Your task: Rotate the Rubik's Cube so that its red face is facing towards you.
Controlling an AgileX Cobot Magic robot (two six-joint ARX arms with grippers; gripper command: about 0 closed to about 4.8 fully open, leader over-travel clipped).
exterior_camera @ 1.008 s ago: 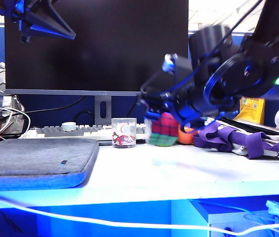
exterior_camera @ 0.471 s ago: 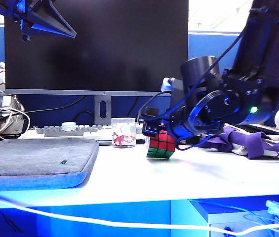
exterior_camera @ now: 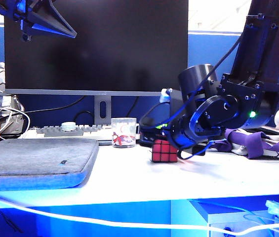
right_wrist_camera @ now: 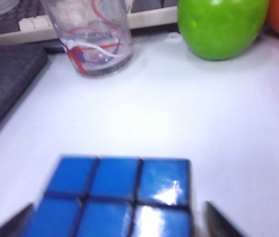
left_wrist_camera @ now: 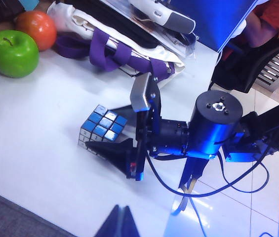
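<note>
Cube [exterior_camera: 164, 151] sits flat on desk [exterior_camera: 144, 178], near cup [exterior_camera: 124, 132], red face [exterior_camera: 165, 150] toward exterior camera, blue top. Right gripper [left_wrist_camera: 140, 134] spread, fingers flanking cube, not pinching. Left gripper [exterior_camera: 40, 19] hangs high above desk, far from cube – it is shut and empty.

Risks we see:
- finger [left_wrist_camera: 113, 153] drags cube on retreat – red face twists off
- sideways pull-out nudges cube toward cup
- apple [right_wrist_camera: 221, 25] close behind – could roll if bumped

We judge straight lift safest.
</note>
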